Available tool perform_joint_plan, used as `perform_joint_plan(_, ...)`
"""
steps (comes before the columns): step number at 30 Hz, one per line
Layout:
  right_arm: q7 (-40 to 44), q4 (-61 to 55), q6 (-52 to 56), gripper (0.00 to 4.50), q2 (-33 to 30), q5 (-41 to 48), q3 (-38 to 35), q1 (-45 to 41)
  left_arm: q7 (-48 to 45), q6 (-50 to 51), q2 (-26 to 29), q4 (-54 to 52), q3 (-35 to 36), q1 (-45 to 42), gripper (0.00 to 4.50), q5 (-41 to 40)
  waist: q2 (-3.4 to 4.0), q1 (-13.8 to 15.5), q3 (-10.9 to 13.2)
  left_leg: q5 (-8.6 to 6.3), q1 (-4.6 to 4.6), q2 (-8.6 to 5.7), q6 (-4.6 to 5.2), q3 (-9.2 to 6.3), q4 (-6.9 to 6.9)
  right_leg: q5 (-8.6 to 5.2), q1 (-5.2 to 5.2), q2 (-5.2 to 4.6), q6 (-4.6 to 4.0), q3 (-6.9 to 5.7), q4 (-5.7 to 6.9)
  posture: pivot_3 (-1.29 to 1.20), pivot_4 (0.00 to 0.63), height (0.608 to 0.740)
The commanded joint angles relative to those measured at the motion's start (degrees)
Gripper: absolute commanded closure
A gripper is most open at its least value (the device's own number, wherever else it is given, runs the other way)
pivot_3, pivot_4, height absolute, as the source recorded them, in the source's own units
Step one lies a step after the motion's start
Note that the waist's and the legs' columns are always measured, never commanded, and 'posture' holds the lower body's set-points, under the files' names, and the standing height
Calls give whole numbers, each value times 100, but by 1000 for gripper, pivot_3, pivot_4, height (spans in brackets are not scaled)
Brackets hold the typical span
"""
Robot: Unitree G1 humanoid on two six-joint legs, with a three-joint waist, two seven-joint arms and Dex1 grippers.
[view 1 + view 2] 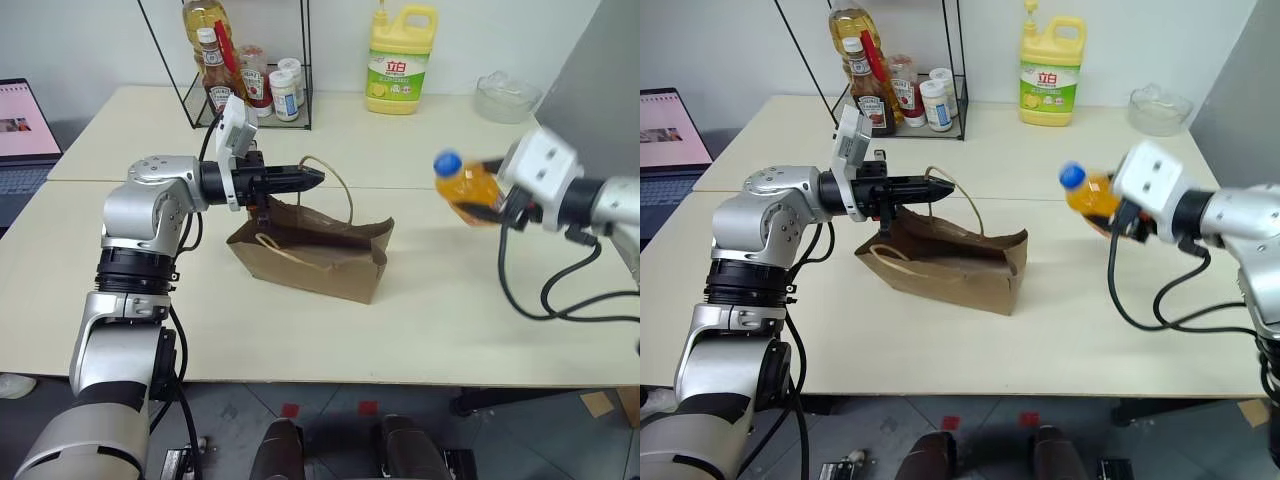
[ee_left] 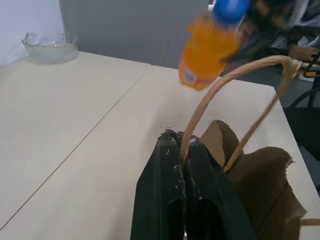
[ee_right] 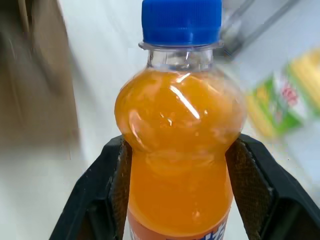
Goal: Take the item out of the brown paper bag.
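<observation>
Bottle (image 3: 177, 150) is out, clamped in the right gripper (image 1: 500, 200) well right of the bag (image 1: 315, 250). Left gripper (image 1: 295, 180) pinches a handle (image 2: 225, 85). Next, probably: set the bottle down gently.

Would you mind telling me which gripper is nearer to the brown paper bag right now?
Left. The left gripper is shut on the handle of the brown paper bag, just above it. The right gripper holds the orange bottle off to the bag's right, clear of it.
</observation>
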Motion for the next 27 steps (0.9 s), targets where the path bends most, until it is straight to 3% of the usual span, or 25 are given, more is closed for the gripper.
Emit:
perform_joint_plan(1, -428, 1055, -1656, 2095, -348, -1589, 716, 118, 48, -51, 25, -172, 110, -80, 4500, -37, 1, -16, 1, 0, 0, 0, 0, 2, 0, 0, -1, 0, 0, 2, 0, 0, 150, 740)
perform_joint_plan(6, -782, 2449, -2674, 2096, -6, -2762, 1570, -21, 81, -19, 45, -238, 126, -44, 4500, -64, 4, -90, 2, 11, -6, 1, -20, 5, 2, 0, -7, 0, 0, 4, 1, 0, 150, 740)
perform_joint_plan(12, -446, 2713, -3057, 2096, 266, -2832, 1582, 72, 117, 4, 56, -299, 144, 0, 4500, -80, -11, -95, -7, 11, 13, 1, -20, 2, 19, 7, 26, -1, 11, 2, 0, 0, 150, 740)
perform_joint_plan(17, -349, 2529, -2920, 487, 398, -2754, 1298, 181, 127, 13, 63, -331, 154, 29, 4500, -86, -12, -90, -6, 3, 66, 1, -5, 3, 9, 5, 79, -1, 10, 3, -8, 0, 150, 740)
perform_joint_plan(19, -185, 2316, -2821, 23, 405, -2561, 1127, 269, 129, 15, 65, -332, 157, 33, 4500, -84, -11, -84, -6, 3, 65, 1, -6, 2, 9, 5, 80, -1, 10, 2, -8, 0, 150, 740)
perform_joint_plan(23, 404, 1167, -2114, 23, 322, -1576, 377, 650, 194, -1, 90, -325, 166, 36, 4500, -39, -8, -61, -2, 8, 62, 1, -15, 1, 5, 5, 77, -1, 9, 1, -9, 0, 150, 740)
perform_joint_plan(27, 836, -516, -531, 23, 512, 179, -674, 1063, 294, -75, 98, -252, 189, 39, 4500, 7, 2, -42, 5, 8, 61, 1, -16, 2, 5, 5, 77, -1, 9, 2, -9, 0, 150, 740)
